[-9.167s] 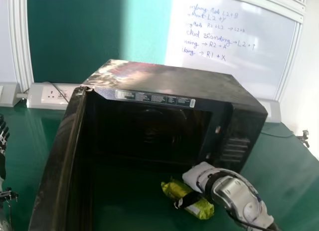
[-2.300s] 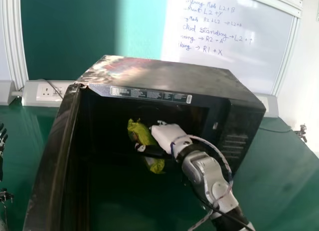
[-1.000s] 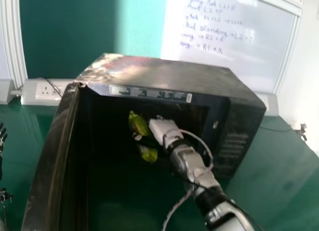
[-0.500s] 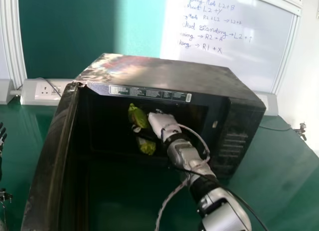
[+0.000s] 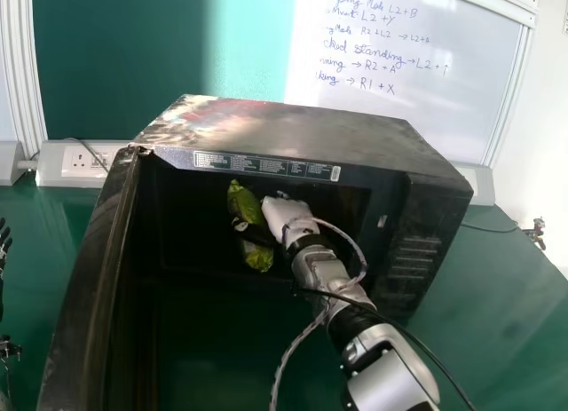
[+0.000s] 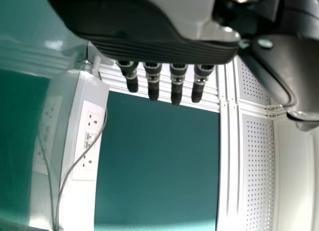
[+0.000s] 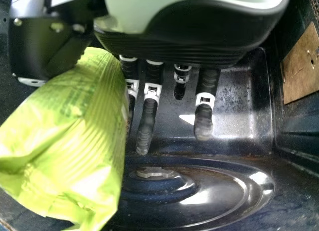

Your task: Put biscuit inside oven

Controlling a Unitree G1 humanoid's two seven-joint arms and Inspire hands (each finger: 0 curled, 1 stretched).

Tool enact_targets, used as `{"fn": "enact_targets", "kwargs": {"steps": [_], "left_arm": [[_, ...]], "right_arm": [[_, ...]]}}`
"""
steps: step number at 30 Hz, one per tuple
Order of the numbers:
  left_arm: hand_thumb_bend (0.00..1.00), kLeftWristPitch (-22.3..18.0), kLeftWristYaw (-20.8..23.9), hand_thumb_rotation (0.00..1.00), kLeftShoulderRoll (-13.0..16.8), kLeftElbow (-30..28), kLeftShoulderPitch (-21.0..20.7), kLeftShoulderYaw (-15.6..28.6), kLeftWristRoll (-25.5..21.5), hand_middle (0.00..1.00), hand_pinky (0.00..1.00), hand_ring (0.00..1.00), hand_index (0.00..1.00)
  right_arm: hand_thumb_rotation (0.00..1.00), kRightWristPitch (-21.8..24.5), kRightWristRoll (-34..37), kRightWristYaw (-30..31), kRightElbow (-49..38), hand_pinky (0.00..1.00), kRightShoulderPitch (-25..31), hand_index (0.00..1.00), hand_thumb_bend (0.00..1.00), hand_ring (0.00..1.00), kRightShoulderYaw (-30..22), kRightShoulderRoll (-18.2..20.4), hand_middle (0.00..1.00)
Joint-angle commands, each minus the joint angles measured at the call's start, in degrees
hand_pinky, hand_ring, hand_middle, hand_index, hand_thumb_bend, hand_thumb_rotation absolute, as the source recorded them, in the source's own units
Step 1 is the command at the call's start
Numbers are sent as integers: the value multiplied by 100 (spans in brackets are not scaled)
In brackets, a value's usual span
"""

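Had the white-and-black right hand (image 5: 288, 217) well inside the black box-shaped microwave oven (image 5: 311, 127), near the middle of the frame, with its silver-and-black arm (image 5: 386, 380) running up from the bottom edge. Had the crinkly yellow-green biscuit packet (image 5: 258, 256) in there too, just left of centre, leaning at a slant. Gripped it between thumb and fingers, with the black thumb (image 5: 241, 225) laid across the wrapper and the fingers (image 7: 146, 121) only slightly bent. Couldn't tell about contact between packet and oven floor.

Kept things simple on the other side: had the black left hand (image 5: 3, 238) at the far left edge of the frame, fingers (image 6: 177, 84) straight and apart, holding nothing.

Saw the dark oven door (image 5: 89, 269) swung wide open down the left side, all of it on a green worktop (image 5: 488, 340). Also spotted a white socket panel (image 5: 62, 171) at the left behind the oven, a dark green board (image 5: 115, 56) at upper left and a white board with handwriting (image 5: 479, 38) at upper right.
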Motion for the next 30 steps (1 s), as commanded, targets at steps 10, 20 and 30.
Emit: {"fn": "enact_targets", "kwargs": {"steps": [10,20,30], "left_arm": [[69,6,-8,74,-307,168,240,35,-90,77,74,78,82],[69,16,13,73,-290,169,237,30,-78,77,74,78,82],[70,42,21,73,-310,99,277,25,-89,77,75,78,82]], "right_arm": [[0,-25,73,-358,150,15,-252,48,53,21,42,78,47],[0,50,137,-468,243,14,-272,49,53,20,0,114,47],[0,44,211,-493,267,14,-299,48,53,21,7,117,47]]}}
